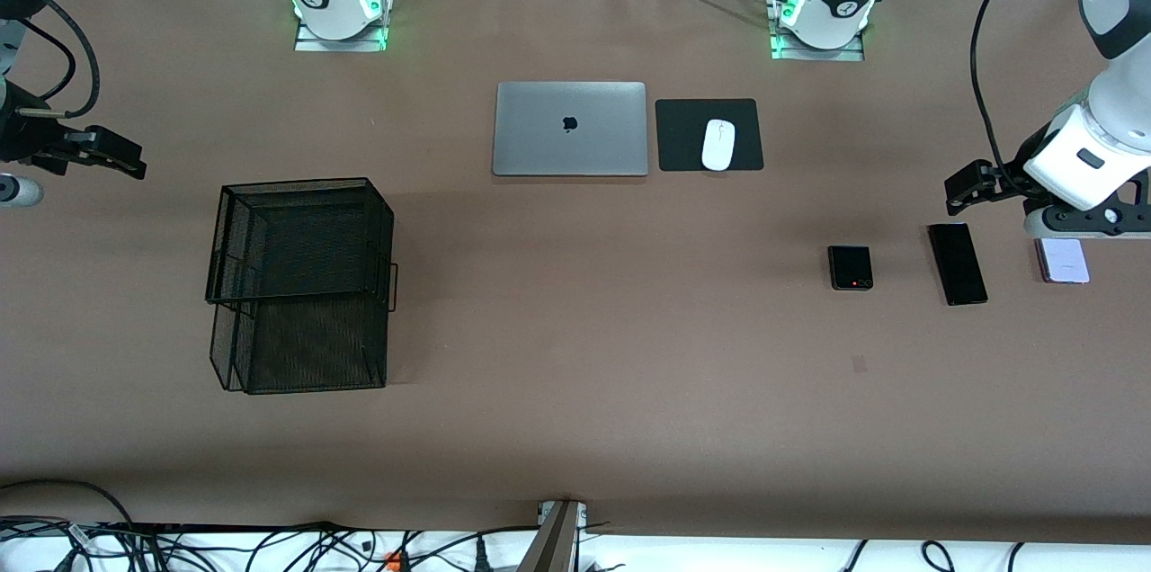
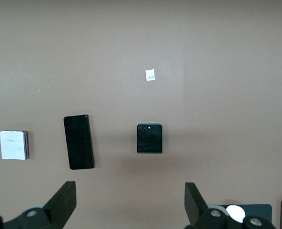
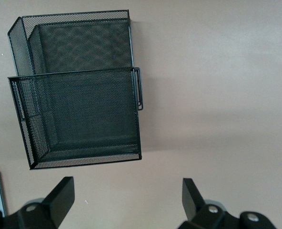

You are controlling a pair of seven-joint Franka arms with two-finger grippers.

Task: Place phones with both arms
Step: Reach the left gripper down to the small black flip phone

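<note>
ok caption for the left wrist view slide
Open left end effector over the table, with lilac-white phone, slim black phone and small square black phone in a row.

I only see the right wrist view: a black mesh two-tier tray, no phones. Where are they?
Observer: All three lie in a row toward the left arm's end: a small near-square black phone, a long slim black phone, a pale lilac-white phone.
Operator: Left gripper holding one?
Observer: No, the left gripper hangs open over bare table beside that row.
Operator: And mine?
Observer: The right gripper hangs open over the right arm's end, beside the black mesh tray, not above it.
</note>
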